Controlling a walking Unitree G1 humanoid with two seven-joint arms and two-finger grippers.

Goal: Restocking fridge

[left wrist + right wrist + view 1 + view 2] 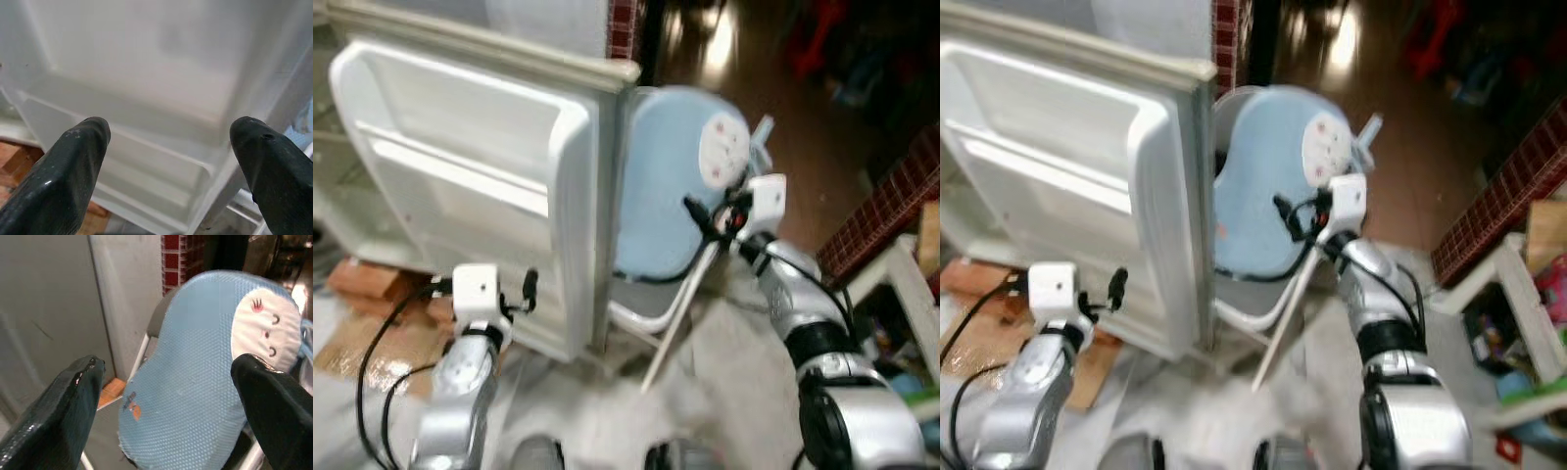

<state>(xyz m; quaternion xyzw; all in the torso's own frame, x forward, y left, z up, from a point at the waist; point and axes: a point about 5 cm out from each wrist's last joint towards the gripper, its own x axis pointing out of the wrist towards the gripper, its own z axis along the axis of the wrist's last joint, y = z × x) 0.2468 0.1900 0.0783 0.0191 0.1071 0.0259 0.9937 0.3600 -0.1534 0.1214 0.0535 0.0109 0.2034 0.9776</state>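
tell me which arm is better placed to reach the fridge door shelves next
Left, probably. The left gripper is open and faces the fridge door shelves directly. The right gripper points at the blue cushioned chair beside the door.

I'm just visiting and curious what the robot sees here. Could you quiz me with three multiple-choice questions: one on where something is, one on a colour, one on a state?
1. Where is the chair?
A. right of the fridge door
B. inside the fridge
C. left of the door

2. What colour is the chair's cushion?
A. red
B. light blue
C. black

3. How is the left gripper?
A. shut on a bottle
C. shut on the door
B. open

Answers: 1 A, it stands just past the door's edge. 2 B, blue mesh with a white face patch. 3 B, its fingers are spread with nothing between.
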